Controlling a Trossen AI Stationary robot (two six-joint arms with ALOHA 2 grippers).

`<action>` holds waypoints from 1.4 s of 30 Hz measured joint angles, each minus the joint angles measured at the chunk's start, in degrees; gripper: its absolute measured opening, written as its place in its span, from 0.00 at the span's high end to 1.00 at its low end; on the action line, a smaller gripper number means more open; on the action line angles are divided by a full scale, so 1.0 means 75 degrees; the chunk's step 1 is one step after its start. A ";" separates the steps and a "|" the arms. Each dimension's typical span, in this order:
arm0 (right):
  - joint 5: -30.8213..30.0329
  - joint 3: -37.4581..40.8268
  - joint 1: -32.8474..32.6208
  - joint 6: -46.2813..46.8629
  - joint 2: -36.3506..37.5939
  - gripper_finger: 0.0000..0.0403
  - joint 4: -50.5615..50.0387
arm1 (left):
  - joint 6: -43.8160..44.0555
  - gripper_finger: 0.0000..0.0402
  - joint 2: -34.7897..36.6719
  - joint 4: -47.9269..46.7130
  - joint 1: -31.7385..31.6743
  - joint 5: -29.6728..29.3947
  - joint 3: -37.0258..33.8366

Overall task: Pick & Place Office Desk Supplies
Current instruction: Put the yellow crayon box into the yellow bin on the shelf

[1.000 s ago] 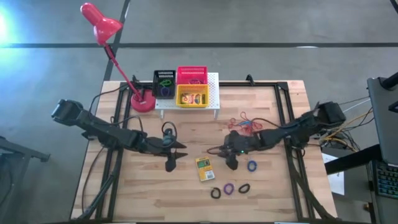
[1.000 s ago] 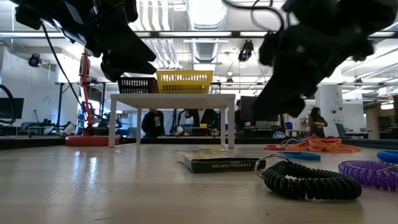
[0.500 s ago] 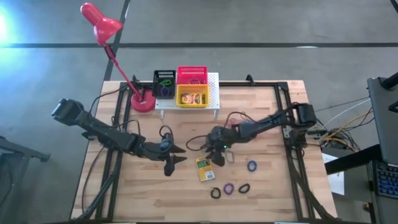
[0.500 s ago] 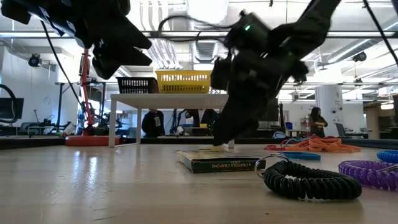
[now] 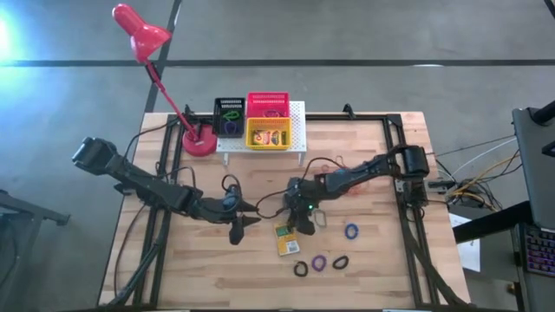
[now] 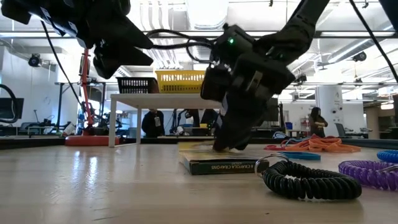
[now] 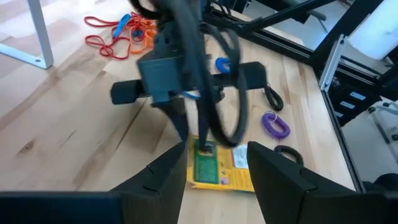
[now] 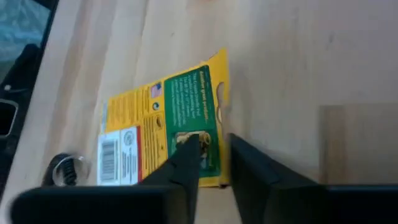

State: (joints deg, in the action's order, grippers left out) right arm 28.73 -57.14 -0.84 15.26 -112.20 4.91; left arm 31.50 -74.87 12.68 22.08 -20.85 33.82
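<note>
High view. Crayon box (image 5: 285, 238) flat on the table's (image 5: 364, 269) bare wood, front of centre, long axis running roughly front to back. Right gripper (image 5: 301, 228) directly over the box's far end; left gripper (image 5: 238, 224) hovering off to the box's left, clearly apart. Right arm therefore the nearer one. Coiled rings (image 5: 319, 262) just beyond the box toward the front edge; baskets (image 5: 267, 132) on the white stand (image 5: 299, 139) at the back.

Low view. Right gripper (image 6: 229, 144) tilted steeply down, fingertips at the top face of the crayon box (image 6: 217, 165); box apparently not lifted, though its far end looks slightly raised. Black coil (image 6: 311, 183) close beside the box.

Left wrist view. Left fingers (image 7: 168, 177) parted with nothing between them, aimed across at the right gripper (image 7: 193, 140) standing on the box (image 7: 217, 168).

Right wrist view. Right fingers (image 8: 186, 165) narrowly spaced, straddling one short edge of the box (image 8: 165, 134), long axis leading away from the fingertips. Firm clamp on the edge not confirmable; jaws apparently mid-closure.
</note>
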 joint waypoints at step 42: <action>-0.7510 0.1034 -0.2563 -0.0005 0.3957 0.98 -0.0262 | -0.2240 0.48 -0.3453 0.3460 -0.0413 -0.0398 0.1470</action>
State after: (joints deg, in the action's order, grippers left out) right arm -27.59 -49.39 -20.06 15.22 -82.52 2.94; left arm 14.70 -100.77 38.62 18.98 -23.83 44.85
